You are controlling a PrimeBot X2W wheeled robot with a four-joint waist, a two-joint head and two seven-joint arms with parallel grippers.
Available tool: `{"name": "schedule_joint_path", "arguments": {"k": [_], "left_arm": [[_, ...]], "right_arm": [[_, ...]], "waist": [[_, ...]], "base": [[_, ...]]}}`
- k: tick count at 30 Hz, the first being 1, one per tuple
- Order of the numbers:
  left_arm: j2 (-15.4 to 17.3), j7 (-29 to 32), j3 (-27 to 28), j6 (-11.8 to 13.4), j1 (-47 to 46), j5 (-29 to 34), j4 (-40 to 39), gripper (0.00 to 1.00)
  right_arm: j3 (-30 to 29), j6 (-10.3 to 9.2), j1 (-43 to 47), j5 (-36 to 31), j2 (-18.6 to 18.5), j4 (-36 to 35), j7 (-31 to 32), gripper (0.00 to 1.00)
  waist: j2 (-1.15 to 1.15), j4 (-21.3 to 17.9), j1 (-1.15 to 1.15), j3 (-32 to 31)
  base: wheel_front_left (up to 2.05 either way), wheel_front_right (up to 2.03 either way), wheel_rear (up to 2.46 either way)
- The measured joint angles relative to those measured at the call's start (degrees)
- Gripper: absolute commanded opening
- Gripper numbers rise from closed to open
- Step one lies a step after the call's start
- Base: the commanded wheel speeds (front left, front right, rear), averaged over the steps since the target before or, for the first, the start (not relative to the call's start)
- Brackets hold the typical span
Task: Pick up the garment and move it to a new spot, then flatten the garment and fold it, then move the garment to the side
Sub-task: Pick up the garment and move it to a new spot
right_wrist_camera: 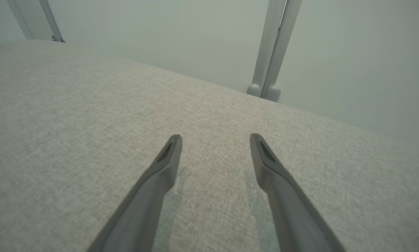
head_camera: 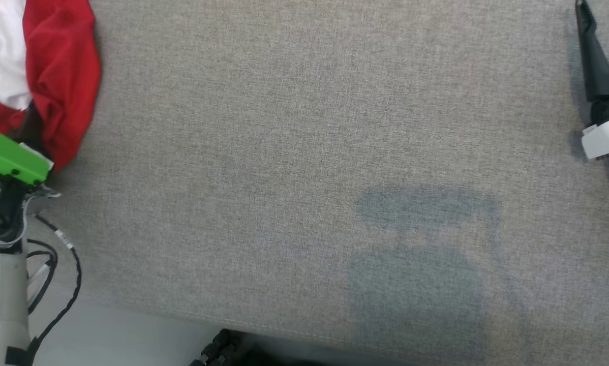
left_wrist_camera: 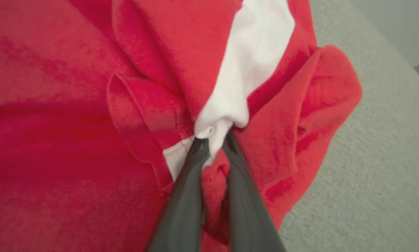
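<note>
Garment (head_camera: 60, 76), red with a white stripe: lying bunched at the left end of the grey bench (head_camera: 304, 152).
Left jaws: clenching a fold at the white stripe.
Right jaws: hanging released over bare bench, well apart.
Progress: judged as pickup beginning; moving, flattening, folding and setting aside are all waiting.

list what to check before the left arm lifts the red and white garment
1. left tool shut on the garment: ok, its fingertips pinch a white and red fold.
2. grip takes more than one layer: cannot tell, the fold hides it.
3. right tool open and off the garment: ok, it is over the bare grey surface.
4. room for a new spot: ok, broad bare grey fabric lies to the garment's right in the head view.
5. black cable by the left arm free of snags: cannot tell.
</note>
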Motion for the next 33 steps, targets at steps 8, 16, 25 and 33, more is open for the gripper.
{"name": "schedule_joint_path", "arguments": {"k": [8, 16, 25, 33], "left_arm": [[-2.8, 0.5, -5.0, -4.1, -0.9, 0.0, -5.6, 0.00], [-3.6, 3.8, -11.1, -4.6, -1.5, 0.7, -13.0, 0.00], [-8.2, 7.4, -21.0, -5.0, -2.5, 2.5, -20.8, 0.00], [-12.7, 11.3, -29.9, -5.0, -2.8, 4.4, -23.9, 0.00]], "right_arm": [[1.8, 0.01, 0.6, 0.6, 3.4, 3.0, -2.3, 1.00], [3.7, 0.09, 0.7, 1.4, 7.2, 4.9, -4.0, 1.00], [5.3, 0.32, 1.9, 2.5, 11.0, 8.3, -5.3, 1.00], [5.8, 0.52, 1.9, 3.0, 13.7, 10.2, -6.2, 1.00]], "waist": [[0.00, -0.4, 0.00, -3.7], [0.00, -2.3, -0.01, -7.0], [0.00, -5.9, -0.01, -9.8], [0.00, -10.3, -0.01, -11.7]], "base": [[0.00, 0.00, 0.00], [0.00, 0.00, 0.00], [0.00, 0.00, 0.00], [0.00, 0.00, 0.00]]}}
